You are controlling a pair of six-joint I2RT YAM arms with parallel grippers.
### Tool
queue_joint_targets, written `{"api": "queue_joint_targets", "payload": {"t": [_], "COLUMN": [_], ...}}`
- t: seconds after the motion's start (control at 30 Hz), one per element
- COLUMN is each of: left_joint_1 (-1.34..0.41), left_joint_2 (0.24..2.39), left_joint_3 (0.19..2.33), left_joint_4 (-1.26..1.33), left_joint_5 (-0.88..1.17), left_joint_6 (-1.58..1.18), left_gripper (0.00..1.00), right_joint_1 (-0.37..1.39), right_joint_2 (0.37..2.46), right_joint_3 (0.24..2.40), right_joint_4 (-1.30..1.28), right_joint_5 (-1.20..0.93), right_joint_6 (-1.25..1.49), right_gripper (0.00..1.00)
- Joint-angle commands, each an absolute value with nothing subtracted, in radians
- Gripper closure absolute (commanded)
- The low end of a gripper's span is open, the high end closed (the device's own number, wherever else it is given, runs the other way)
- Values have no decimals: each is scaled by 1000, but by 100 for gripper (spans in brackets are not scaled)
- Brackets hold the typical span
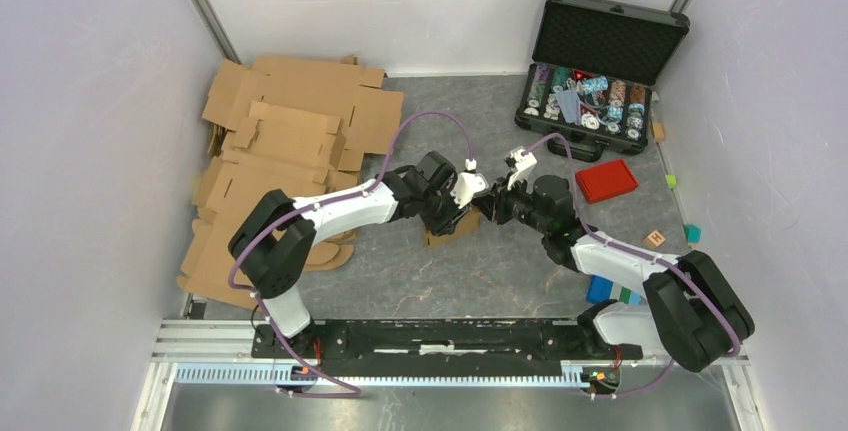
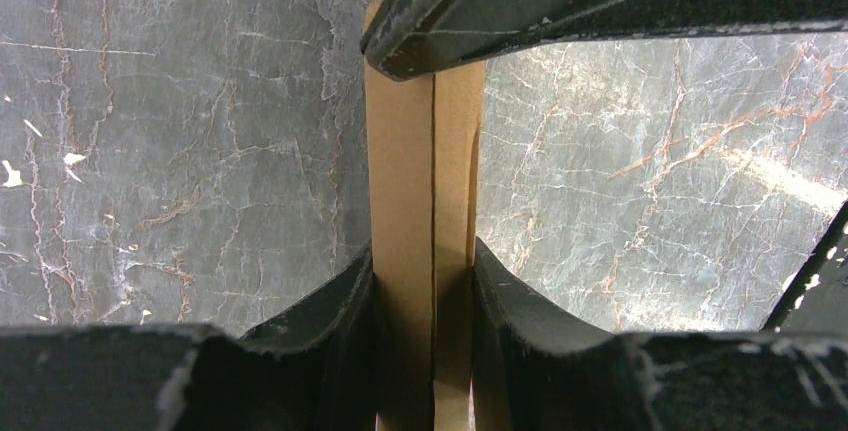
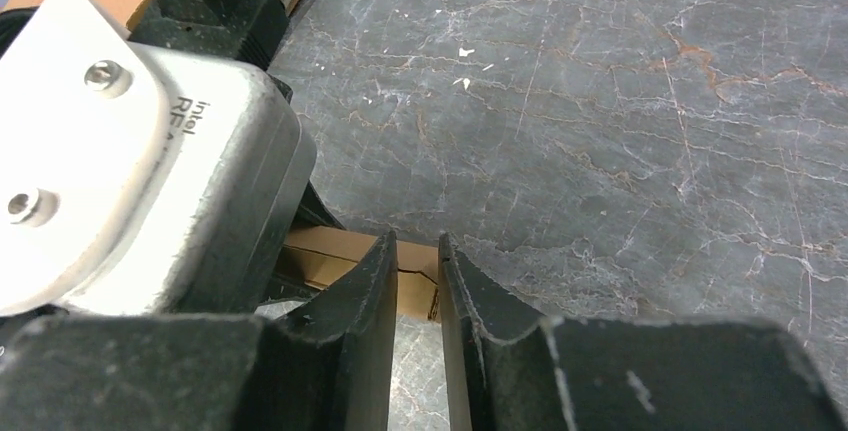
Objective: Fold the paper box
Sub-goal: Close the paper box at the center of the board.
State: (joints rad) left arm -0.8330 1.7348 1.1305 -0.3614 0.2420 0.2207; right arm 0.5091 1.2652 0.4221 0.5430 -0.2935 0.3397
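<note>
The paper box (image 1: 456,227) is a small brown cardboard piece at the middle of the table, under both wrists. My left gripper (image 1: 459,209) is shut on it. In the left wrist view the box (image 2: 400,171) runs as a narrow folded strip out of the left gripper (image 2: 422,256), with both pads tight on its sides. My right gripper (image 1: 487,206) meets it from the right. Its black fingers (image 2: 600,1) lie across the strip's far end. In the right wrist view the right gripper (image 3: 417,243) shows a narrow gap with table behind it, and the box's edge (image 3: 330,256) sits at the tips.
A pile of flat cardboard sheets (image 1: 280,141) covers the back left. An open black case (image 1: 600,61) of chips stands at the back right. A red lid (image 1: 606,181) lies in front of it. Small blocks (image 1: 655,238) lie near the right wall.
</note>
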Motion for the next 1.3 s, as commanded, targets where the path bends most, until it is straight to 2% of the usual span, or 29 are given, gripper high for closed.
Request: {"api": "queue_joint_targets", "payload": {"t": [0.0,0.1,0.3,0.37,0.77,1.03,1.27], "left_joint_1": [-838,-838,-838,-838,-837,-838,-838], "left_joint_2": [1770,1773,1771,1770,1769,1775,1777], "left_joint_3": [1141,1143,1141,1141,1141,1143,1144], "left_joint_4": [-362,-362,-362,-361,-362,-361,-365], "left_joint_5": [242,245,249,249,251,253,251], "left_joint_6": [233,234,234,236,236,236,237], "left_gripper": [91,91,91,91,91,91,91], "right_joint_1": [508,508,506,505,505,501,497], "right_joint_2": [1267,1259,1279,1291,1287,1293,1306], "right_joint_3": [447,459,489,494,521,564,564], "right_joint_4": [446,437,421,438,446,413,408], "right_joint_5": [-318,-333,-372,-397,-419,-444,-455], "right_joint_6": [336,342,412,465,529,566,608], "right_gripper": [72,67,48,48,49,60,65]}}
